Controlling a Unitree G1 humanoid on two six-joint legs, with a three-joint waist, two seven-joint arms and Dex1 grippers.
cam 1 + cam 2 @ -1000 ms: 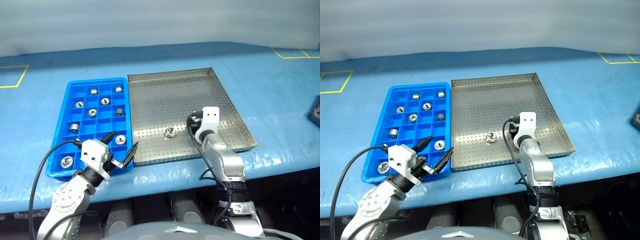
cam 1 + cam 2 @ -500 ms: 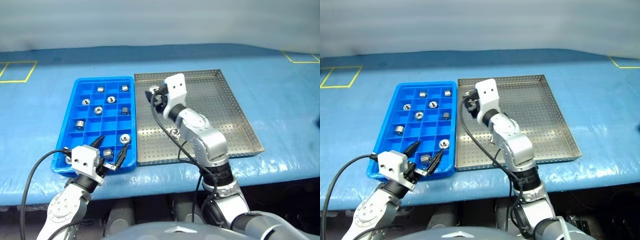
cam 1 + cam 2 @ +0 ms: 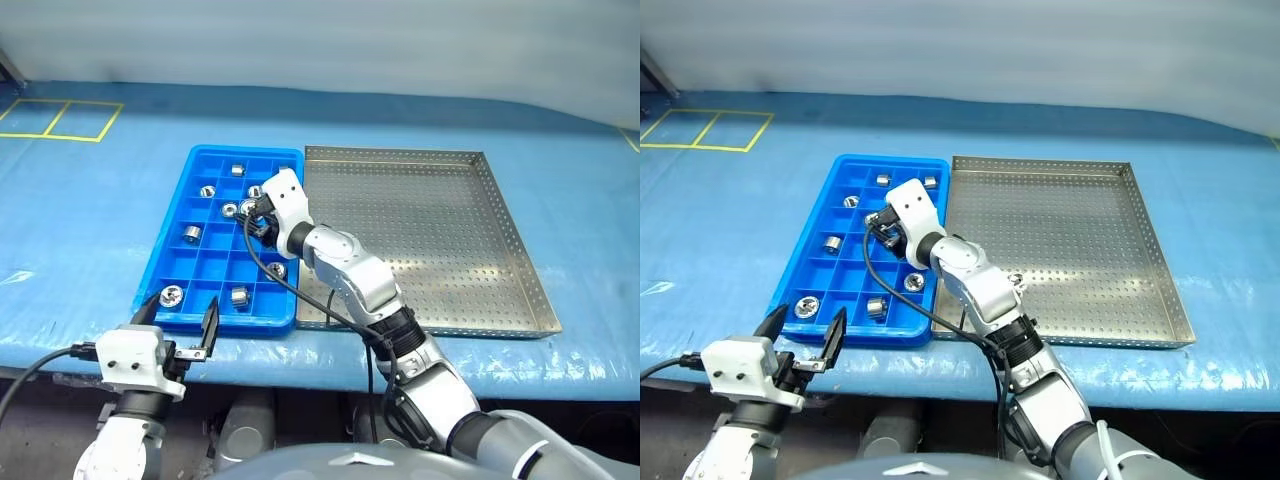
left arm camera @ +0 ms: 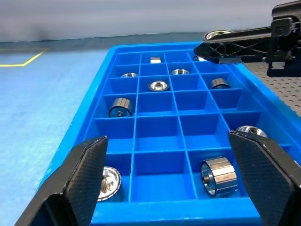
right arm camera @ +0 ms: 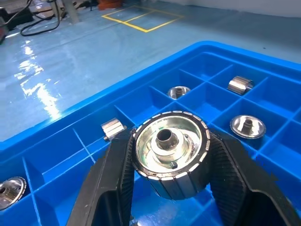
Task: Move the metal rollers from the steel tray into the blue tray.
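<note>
Over blue tray (image 3: 165, 262) — R gripper (image 5: 169, 197) holds roller (image 5: 169, 153), clear of walls.

A glossy blue plastic-covered surface (image 3: 90, 230) spreads wide under everything. Yellow tape lines (image 3: 62, 120) mark squares at its far left corner. A pale grey wall (image 3: 320, 45) rises behind the surface's far edge.

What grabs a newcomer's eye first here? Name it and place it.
The right gripper hangs over the blue tray, clamping a shiny metal roller between its fingers. Other rollers sit singly in the compartments. Beside it lies the wide steel tray, and the left gripper gapes open at the blue tray's near end.
</note>
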